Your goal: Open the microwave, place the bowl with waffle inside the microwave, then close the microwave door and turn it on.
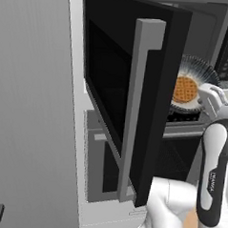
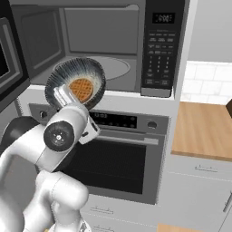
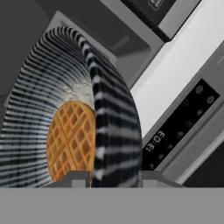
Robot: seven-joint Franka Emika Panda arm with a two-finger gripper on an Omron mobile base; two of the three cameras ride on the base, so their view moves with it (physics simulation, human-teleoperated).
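1. Hand view: the gripper (image 3: pixel 111 177) has its two fingers partly closed across the rim of the striped bowl (image 3: pixel 65 109), one tip inside by the waffle (image 3: pixel 70 142) and one outside the wall, so the bowl is pinched and carried.
2. In the right base view the bowl (image 2: pixel 74 81) hangs in front of the open microwave (image 2: pixel 90 50), near the front edge of its floor and above the oven (image 2: pixel 122 154) (its mouth looks tipped toward the camera).
3. The microwave door (image 1: pixel 131 93) stands swung out to the left, its grey handle (image 1: pixel 138 108) facing the camera, so the opening looks clear.
4. The step in hand appears to be carrying the bowl inside. To do it well: level the bowl so the waffle stays put, keep its underside above the microwave's sill, go in straight toward the round turntable (image 2: pixel 108 68), and set it down flat before letting go.
5. Place it deep enough that the door can shut.
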